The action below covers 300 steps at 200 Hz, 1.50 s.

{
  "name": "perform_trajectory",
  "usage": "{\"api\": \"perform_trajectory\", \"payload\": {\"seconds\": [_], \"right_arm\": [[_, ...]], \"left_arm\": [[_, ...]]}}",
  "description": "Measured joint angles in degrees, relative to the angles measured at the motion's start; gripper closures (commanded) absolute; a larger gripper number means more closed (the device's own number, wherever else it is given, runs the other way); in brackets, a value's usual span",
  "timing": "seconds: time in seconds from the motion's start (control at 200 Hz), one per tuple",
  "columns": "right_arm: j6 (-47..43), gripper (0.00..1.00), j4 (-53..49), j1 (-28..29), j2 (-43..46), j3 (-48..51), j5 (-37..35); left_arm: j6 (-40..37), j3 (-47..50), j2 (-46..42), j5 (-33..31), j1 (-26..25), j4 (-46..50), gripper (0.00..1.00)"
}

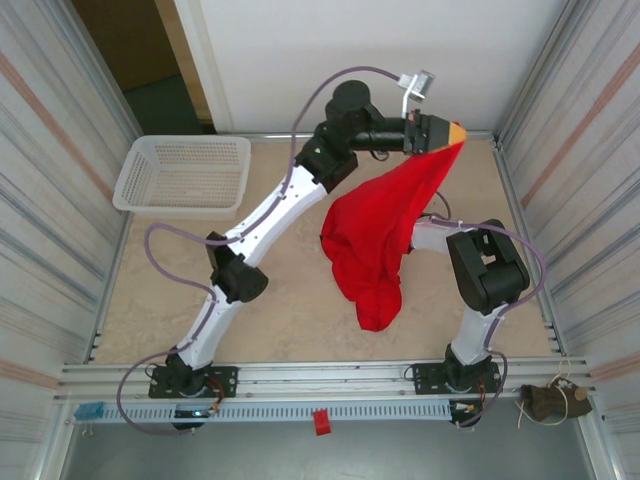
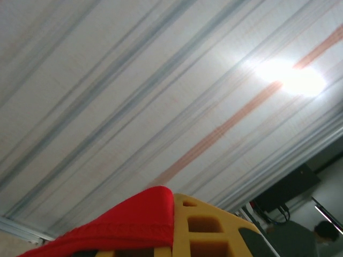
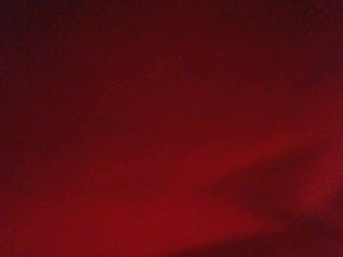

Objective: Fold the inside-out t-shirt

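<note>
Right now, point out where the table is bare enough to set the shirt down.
Bare table lies between the left arm and the hanging t-shirt, and again on the near side of the basket, left of that arm. A narrower strip runs along the right wall. It is crowded centre-right, where the t-shirt covers the right arm's tip.

The left arm point(image 1: 262, 222) has white links and black joints; the right arm point(image 1: 487, 268) looks the same. Lilac cables point(image 1: 160, 250) trail along both. The left tool point(image 1: 455, 132) has yellow fingers point(image 2: 180, 235).

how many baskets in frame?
1. White mesh basket at the far left corner of the table. The hanging red t-shirt covers some tabletop, so something small could be hidden.
</note>
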State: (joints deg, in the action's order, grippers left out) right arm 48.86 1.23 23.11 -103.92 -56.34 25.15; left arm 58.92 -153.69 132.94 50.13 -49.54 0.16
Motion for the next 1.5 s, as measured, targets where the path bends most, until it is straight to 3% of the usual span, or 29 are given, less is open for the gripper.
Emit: {"api": "perform_trajectory", "payload": {"seconds": [0.18,0.431,0.776,1.027,1.222,1.503], "right_arm": [[0.26,0.09,0.17,-0.31,0.0,-0.22,-1.55],[2.01,0.06,0.35,-0.37,-1.05,-1.25,-4.22],[5.73,0.04,-7.04,-0.35,-0.92,-4.83,-18.8],[7.15,0.47,-9.53,-0.37,-2.05,-6.32,-20.46],[7.5,1.0,-8.09,-1.2,-2.91,-6.29,-17.92],[7.26,1.0,-1.4,-3.3,-2.95,-5.44,-9.38]], "left_arm": [[-0.17,0.0,-0.26,0.48,-3.82,0.0,1.0],[-0.17,0.0,-0.39,0.79,-5.33,0.0,1.0],[-0.63,0.0,-0.48,0.9,-8.48,0.39,1.0],[-0.74,0.0,-0.63,0.87,-8.5,0.46,1.0],[-0.59,0.0,-0.63,0.9,-8.5,0.39,1.0],[-0.57,0.04,-0.63,0.9,-8.61,-0.46,1.0]]}}
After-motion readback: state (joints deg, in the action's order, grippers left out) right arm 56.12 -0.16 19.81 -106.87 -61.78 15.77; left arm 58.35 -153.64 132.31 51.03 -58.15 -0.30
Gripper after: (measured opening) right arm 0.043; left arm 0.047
